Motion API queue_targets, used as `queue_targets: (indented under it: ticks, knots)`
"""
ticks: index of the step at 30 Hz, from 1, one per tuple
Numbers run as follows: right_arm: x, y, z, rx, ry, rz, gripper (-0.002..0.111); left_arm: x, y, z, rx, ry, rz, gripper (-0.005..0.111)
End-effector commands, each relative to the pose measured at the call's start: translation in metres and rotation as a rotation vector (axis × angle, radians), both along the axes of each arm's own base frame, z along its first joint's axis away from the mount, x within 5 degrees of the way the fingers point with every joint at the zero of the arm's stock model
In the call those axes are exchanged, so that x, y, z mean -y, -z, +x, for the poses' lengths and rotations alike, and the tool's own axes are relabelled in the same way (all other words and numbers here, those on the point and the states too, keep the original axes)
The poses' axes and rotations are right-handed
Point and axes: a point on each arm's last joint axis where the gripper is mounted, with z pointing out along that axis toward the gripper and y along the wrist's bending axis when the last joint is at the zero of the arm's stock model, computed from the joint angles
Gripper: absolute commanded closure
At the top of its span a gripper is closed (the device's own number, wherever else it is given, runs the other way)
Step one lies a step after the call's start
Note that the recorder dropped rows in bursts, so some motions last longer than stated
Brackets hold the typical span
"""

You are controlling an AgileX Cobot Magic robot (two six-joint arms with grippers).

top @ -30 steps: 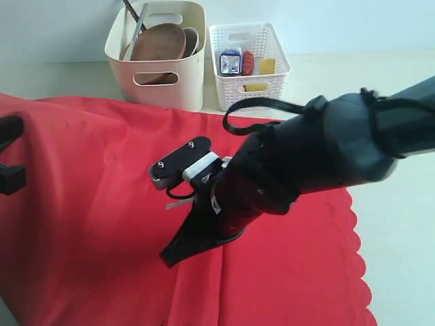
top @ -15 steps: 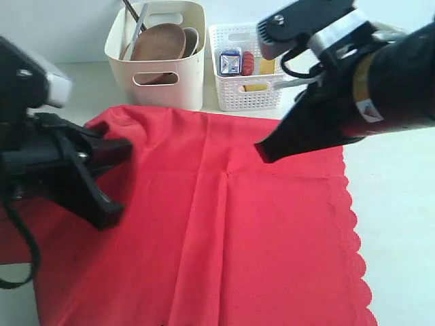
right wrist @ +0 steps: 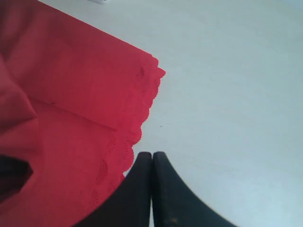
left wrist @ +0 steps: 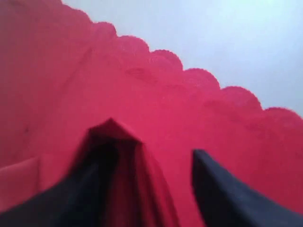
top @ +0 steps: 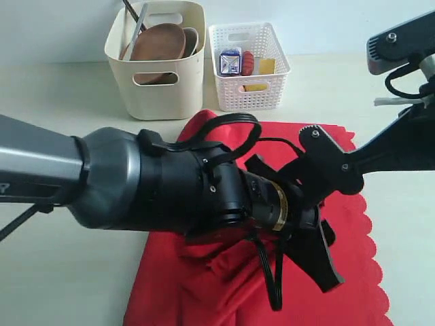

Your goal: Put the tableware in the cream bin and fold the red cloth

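Observation:
The red cloth lies bunched and doubled over on the right half of the table, its scalloped edge towards the right. My left gripper reaches across it. In the left wrist view the left gripper is open, with a fold of the cloth draped over one finger. My right gripper is shut and empty, just off the cloth's scalloped side; it hangs at the right. The cream bin at the back holds the wooden plate, a grey-brown bowl and long utensils.
A white lattice basket with a small carton and food items stands right of the bin. Bare pale table shows on the left where the cloth has been drawn away, and also beyond the scalloped edge.
My left arm swept from the far left across to the right, dragging the cloth's left part over onto the right half. My right arm pulled back to the right edge, staying shut.

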Motion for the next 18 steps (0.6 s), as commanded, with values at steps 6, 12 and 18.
queue_targets:
  ticks: [6,12,18]
  knots:
    - [-0.001,-0.002,0.002,0.041,-0.022,0.008,0.108,-0.024,-0.048,0.002,0.047,-0.042,0.122,0.004]
    - [-0.006,-0.004,0.003,0.061,-0.057,0.046,0.108,-0.074,-0.114,-0.004,0.127,-0.087,0.074,0.083]
    - [-0.022,0.005,0.007,0.035,-0.127,0.089,0.108,-0.144,-0.066,0.005,0.006,-0.27,0.055,0.106]
